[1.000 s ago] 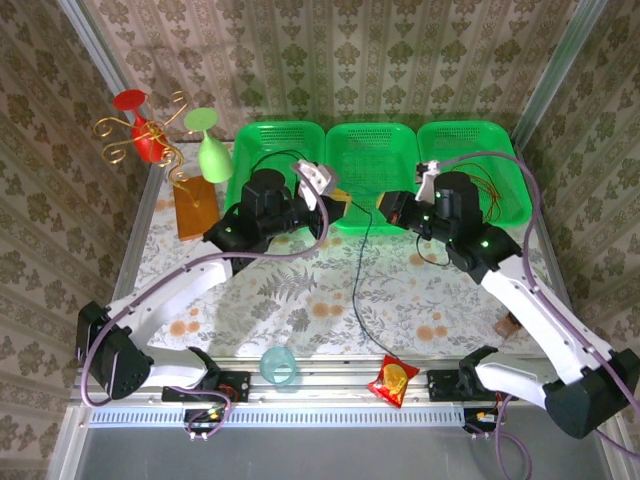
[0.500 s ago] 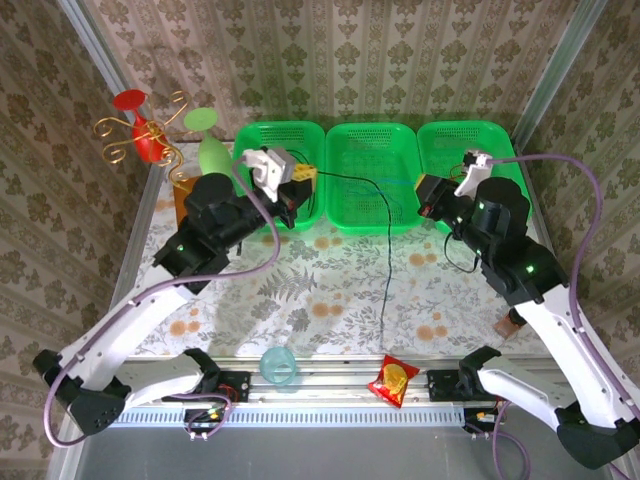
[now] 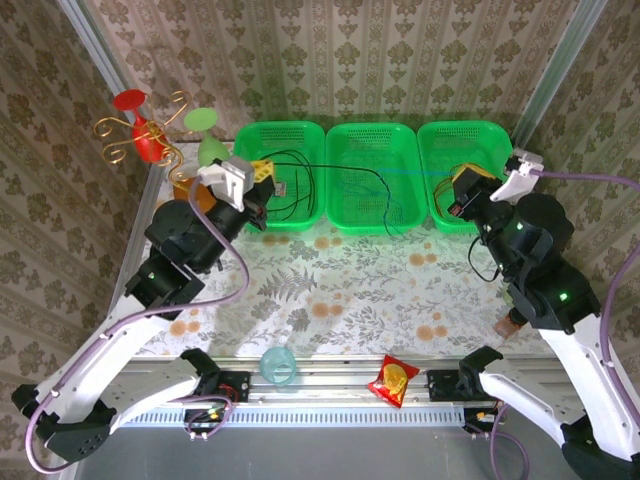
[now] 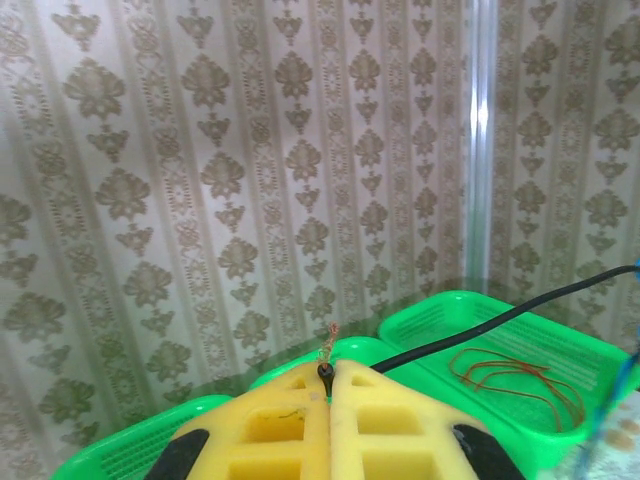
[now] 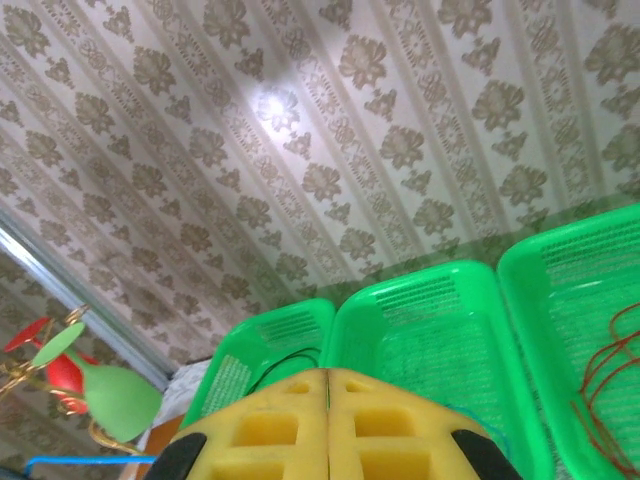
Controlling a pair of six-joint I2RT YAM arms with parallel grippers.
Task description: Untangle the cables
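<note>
**Arms swung wide, black cable drawn up across the baskets**

Since a second ago both arms have moved outward from the middle. The left gripper is now over the left basket and the right gripper is by the right basket. The black cable, which hung down toward the table's near edge, now stretches across the left basket and the middle basket. The left gripper is clenched on that cable's end. The right gripper's pads are pressed together, and I cannot tell whether anything is between them. The red-orange cable lies in loose loops in the right basket. The table has a floral covering, and patterned wallpaper lines the walls behind.
</note>
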